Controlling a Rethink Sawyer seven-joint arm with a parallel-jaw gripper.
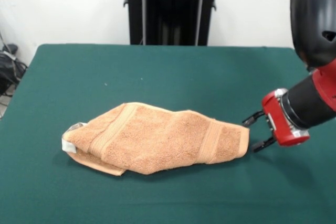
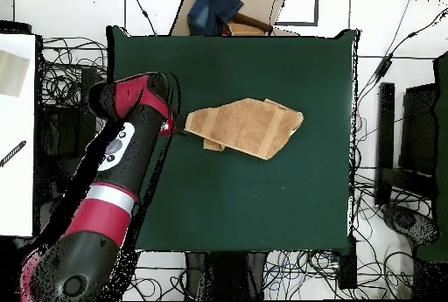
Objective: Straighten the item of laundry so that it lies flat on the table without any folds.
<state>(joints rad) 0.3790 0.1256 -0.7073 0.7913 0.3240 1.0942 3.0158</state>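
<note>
The orange-tan towel [image 1: 157,139] lies folded over itself on the dark green table [image 1: 168,72], with two woven bands showing and a white tag at its left end. In the overhead view the towel [image 2: 245,127] lies near the middle of the table [image 2: 262,202]. My gripper [image 1: 255,131] sits low just to the right of the towel's right edge, with its two black fingers [image 1: 253,117] spread apart and nothing between them. In the overhead view the gripper [image 2: 172,129] is at the towel's left end, mostly hidden under the arm.
The red and black arm [image 1: 315,35] comes in from the upper right. The black pedestal [image 1: 170,9] stands behind the table's far edge. A cardboard box with dark cloth [image 2: 229,10] and cables lie beyond the table in the overhead view.
</note>
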